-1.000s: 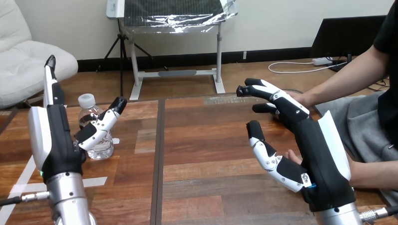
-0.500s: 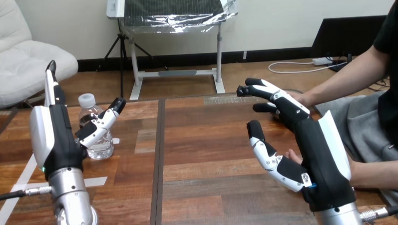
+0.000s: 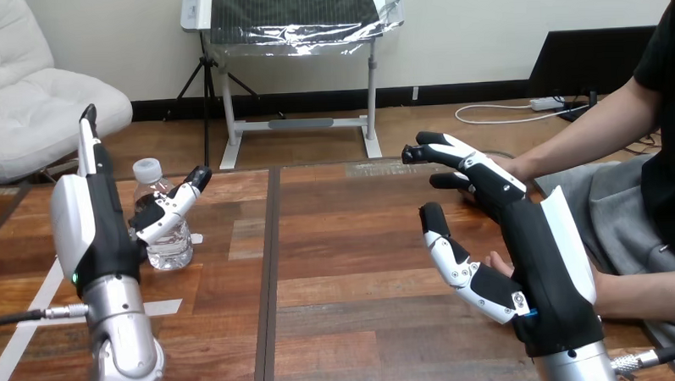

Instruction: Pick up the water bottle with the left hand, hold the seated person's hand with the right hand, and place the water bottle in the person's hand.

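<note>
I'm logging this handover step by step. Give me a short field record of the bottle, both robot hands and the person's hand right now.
bottle: upright on the table, capped, not lifted
left hand: open, beside the bottle, thumb across its front; contact unclear
right hand: open, fingers bent
person's hand: behind the right hand, mostly hidden; not gripped
bottle in person's hand: no

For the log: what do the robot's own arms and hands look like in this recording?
Both forearms are round silver metal, the left arm and the right arm alike. The left hand and the right hand are black, with smooth white shells on their backs. Their fingers are jointed, in black and white segments with black tips.
</note>
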{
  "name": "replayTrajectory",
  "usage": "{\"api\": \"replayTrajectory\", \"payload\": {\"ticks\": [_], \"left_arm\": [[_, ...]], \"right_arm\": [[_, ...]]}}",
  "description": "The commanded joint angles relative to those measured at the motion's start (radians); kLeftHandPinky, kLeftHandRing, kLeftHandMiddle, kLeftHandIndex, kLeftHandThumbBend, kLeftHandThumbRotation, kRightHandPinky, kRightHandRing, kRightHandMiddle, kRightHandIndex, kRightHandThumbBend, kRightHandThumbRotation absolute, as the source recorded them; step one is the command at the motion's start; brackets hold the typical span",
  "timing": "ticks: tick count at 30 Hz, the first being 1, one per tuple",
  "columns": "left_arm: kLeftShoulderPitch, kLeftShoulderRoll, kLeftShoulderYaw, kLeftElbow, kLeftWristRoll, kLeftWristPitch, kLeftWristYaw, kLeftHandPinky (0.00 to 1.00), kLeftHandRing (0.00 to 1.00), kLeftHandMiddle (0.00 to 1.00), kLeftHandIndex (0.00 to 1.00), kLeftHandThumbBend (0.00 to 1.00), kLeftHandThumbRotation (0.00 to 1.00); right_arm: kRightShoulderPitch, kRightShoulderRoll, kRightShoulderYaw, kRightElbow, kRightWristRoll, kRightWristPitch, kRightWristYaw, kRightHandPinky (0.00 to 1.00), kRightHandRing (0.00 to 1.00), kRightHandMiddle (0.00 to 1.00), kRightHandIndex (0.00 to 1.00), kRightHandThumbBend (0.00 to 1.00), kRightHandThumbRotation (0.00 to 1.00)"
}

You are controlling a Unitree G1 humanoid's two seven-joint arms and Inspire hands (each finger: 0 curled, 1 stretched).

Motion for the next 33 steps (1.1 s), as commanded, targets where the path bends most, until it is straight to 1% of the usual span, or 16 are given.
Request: {"api": "replayTrajectory", "payload": {"ticks": [1,5,8,10,15,22,25,29,33], "left_arm": [[-0.116,0.035,-0.018,0.032,0.010,0.011,0.012,0.86,0.94,0.98,1.00,0.88,0.44],[-0.144,0.046,-0.029,0.069,0.018,0.038,0.015,0.86,0.94,0.98,1.00,0.89,0.46],[-0.161,0.051,-0.033,0.092,0.022,0.048,0.020,0.86,0.94,0.97,0.99,0.89,0.47],[-0.171,0.052,-0.035,0.106,0.021,0.048,0.022,0.86,0.94,0.97,0.99,0.90,0.46],[-0.195,0.063,-0.052,0.136,0.037,0.063,0.036,0.85,0.93,0.96,0.98,0.90,0.45],[-0.225,0.071,-0.068,0.180,0.030,0.066,0.040,0.84,0.92,0.94,0.97,0.90,0.42],[-0.236,0.072,-0.073,0.199,0.027,0.069,0.038,0.83,0.91,0.94,0.97,0.90,0.41],[-0.259,0.069,-0.078,0.222,0.024,0.113,0.022,0.81,0.90,0.94,0.97,0.92,0.42],[-0.278,0.069,-0.083,0.241,0.018,0.141,0.004,0.80,0.90,0.93,0.96,0.93,0.44]], "right_arm": [[-0.074,0.002,-0.015,0.002,0.007,-0.012,0.002,0.75,0.84,0.85,0.73,0.16,0.00],[-0.078,-0.002,-0.016,0.004,0.007,-0.013,0.003,0.75,0.84,0.85,0.73,0.16,0.00],[-0.077,-0.002,-0.016,0.001,0.008,-0.007,0.006,0.75,0.84,0.85,0.73,0.17,0.00],[-0.078,-0.001,-0.017,0.001,0.009,-0.004,0.006,0.75,0.84,0.85,0.73,0.17,0.00],[-0.079,-0.004,-0.019,-0.004,0.007,0.001,0.009,0.75,0.84,0.85,0.73,0.17,0.00],[-0.078,-0.003,-0.021,-0.014,0.009,0.016,0.013,0.75,0.83,0.84,0.72,0.18,0.00],[-0.080,-0.006,-0.024,-0.013,0.004,0.013,0.012,0.75,0.83,0.84,0.72,0.19,0.00],[-0.081,-0.009,-0.026,-0.015,0.007,0.017,0.016,0.75,0.82,0.84,0.71,0.19,0.00],[-0.080,-0.012,-0.027,-0.019,0.007,0.022,0.021,0.75,0.82,0.83,0.71,0.20,0.00]]}}
